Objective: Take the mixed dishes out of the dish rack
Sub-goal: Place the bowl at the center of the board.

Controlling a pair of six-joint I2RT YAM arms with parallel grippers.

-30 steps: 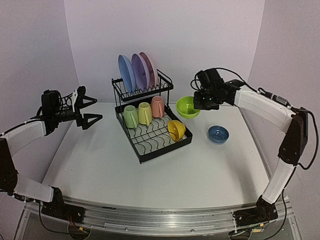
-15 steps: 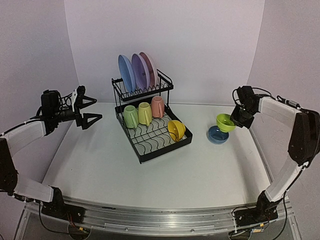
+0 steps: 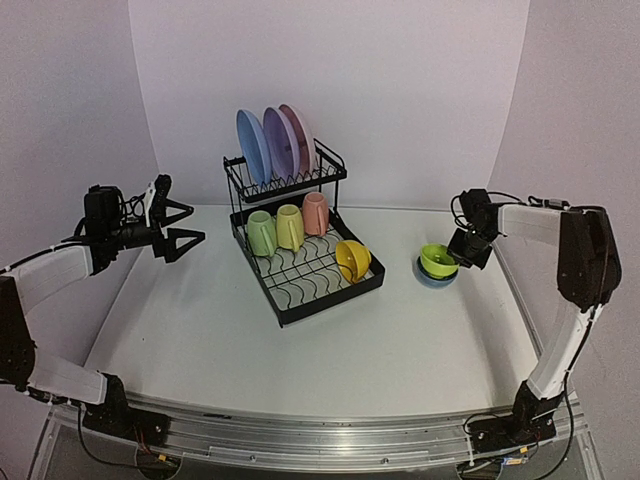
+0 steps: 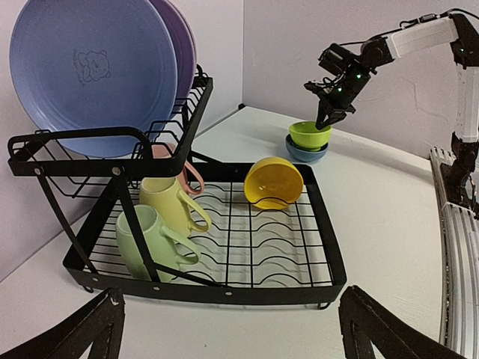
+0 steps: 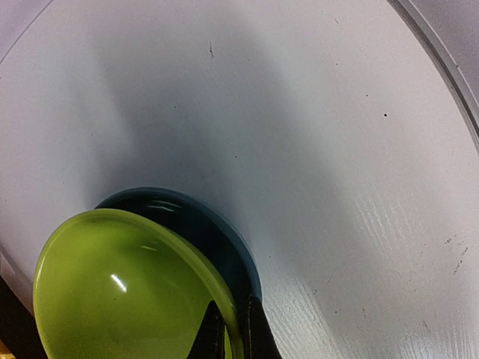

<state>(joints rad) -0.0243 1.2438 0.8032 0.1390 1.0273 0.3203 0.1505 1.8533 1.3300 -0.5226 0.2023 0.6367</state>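
Your right tool (image 5: 227, 333) pinches the green bowl (image 3: 438, 259), nested in the blue bowl (image 4: 303, 155); left tool (image 3: 193, 221) gapes empty. The plates (image 3: 270, 143), mugs (image 3: 288, 226) and yellow bowl (image 3: 352, 260) are not yet unloaded.

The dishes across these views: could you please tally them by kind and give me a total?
Plates: 3 (blue plate, purple plate, pink plate)
Mugs: 3 (light green mug, yellow mug, pink mug)
Bowls: 3 (yellow bowl, green bowl, blue bowl)
Total: 9
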